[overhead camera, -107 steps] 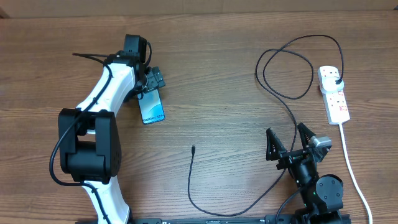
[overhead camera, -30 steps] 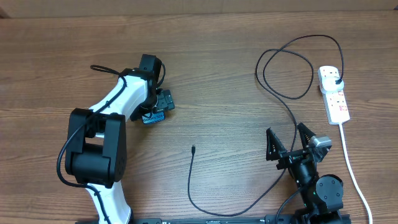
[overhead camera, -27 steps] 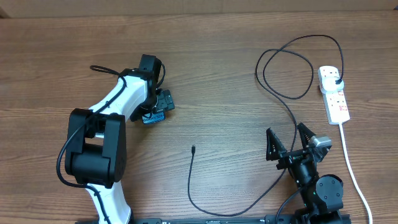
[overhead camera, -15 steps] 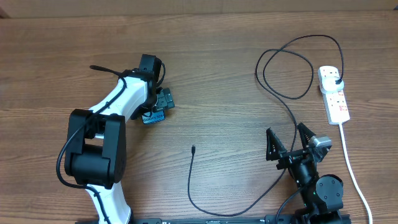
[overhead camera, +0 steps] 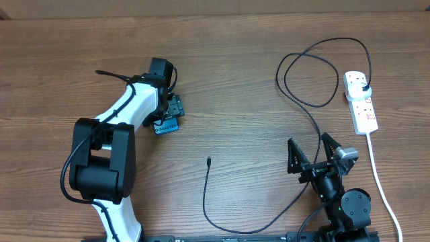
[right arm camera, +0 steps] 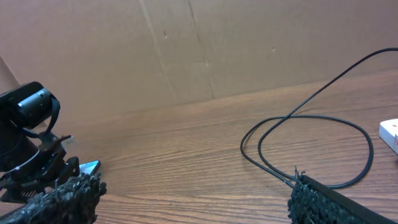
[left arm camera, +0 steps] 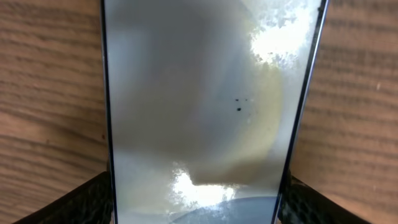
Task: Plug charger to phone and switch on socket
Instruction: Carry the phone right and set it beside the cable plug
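The phone lies at left centre, mostly hidden under my left gripper. In the left wrist view the phone's pale screen fills the frame, and the left gripper is closing on its two long edges. The charger is a thin black cable. Its connector tip lies free on the table, and its black plug sits in the socket, a white power strip at far right. My right gripper is open and empty, with the cable running beside its right finger.
The power strip's thick white cord runs down the right edge. The charger cable loops widely at top right and curves along the front edge. A cardboard wall stands behind the table. My left arm shows in the right wrist view.
Since 3.6 s ago the left gripper has turned and moved a little right and toward the front. In the last second it only shifted slightly. The right arm has not moved.
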`<state>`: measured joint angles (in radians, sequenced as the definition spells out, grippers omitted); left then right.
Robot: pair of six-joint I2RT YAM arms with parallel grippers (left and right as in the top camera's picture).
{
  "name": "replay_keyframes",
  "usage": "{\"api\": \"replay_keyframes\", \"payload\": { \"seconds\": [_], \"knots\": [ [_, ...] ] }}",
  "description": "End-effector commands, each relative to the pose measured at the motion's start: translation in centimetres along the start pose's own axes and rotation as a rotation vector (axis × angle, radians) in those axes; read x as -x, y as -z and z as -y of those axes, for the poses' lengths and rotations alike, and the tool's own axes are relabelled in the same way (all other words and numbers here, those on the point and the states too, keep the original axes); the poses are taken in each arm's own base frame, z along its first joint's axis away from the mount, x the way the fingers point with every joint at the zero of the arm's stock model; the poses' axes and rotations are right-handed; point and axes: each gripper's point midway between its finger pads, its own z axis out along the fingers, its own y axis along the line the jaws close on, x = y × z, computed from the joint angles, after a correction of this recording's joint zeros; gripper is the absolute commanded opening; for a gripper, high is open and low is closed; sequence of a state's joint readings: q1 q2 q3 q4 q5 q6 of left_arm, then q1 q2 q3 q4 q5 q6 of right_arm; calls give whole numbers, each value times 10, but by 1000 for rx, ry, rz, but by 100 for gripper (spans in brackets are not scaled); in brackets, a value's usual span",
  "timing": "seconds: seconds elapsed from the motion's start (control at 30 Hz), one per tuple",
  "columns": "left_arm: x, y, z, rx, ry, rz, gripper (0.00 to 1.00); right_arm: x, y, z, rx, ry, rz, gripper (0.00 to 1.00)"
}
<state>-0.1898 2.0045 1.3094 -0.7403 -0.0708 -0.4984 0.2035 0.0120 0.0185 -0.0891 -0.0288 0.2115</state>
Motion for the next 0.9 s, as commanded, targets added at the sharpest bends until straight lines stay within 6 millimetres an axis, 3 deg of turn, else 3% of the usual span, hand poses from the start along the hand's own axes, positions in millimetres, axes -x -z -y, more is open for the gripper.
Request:
{"api": "replay_keyframes", "payload": {
  "seconds": [0.0, 0.27, 0.47, 0.63, 0.87],
  "knots": [
    [-43, -18, 9, -56, -32, -168, 76, -1, 0, 0, 2, 4, 5, 100],
    [-90, -6, 34, -157, -204, -333, 75, -1, 0, 0, 2, 4, 5, 100],
    [-126, 3, 39, -103, -265, -430, 73, -1, 0, 0, 2, 4, 5, 100],
    [-138, 6, 44, -72, -263, -443, 79, -1, 0, 0, 2, 4, 5, 100],
    [-137, 5, 44, -57, -223, -436, 79, -1, 0, 0, 2, 4, 5, 100]
  ]
}}
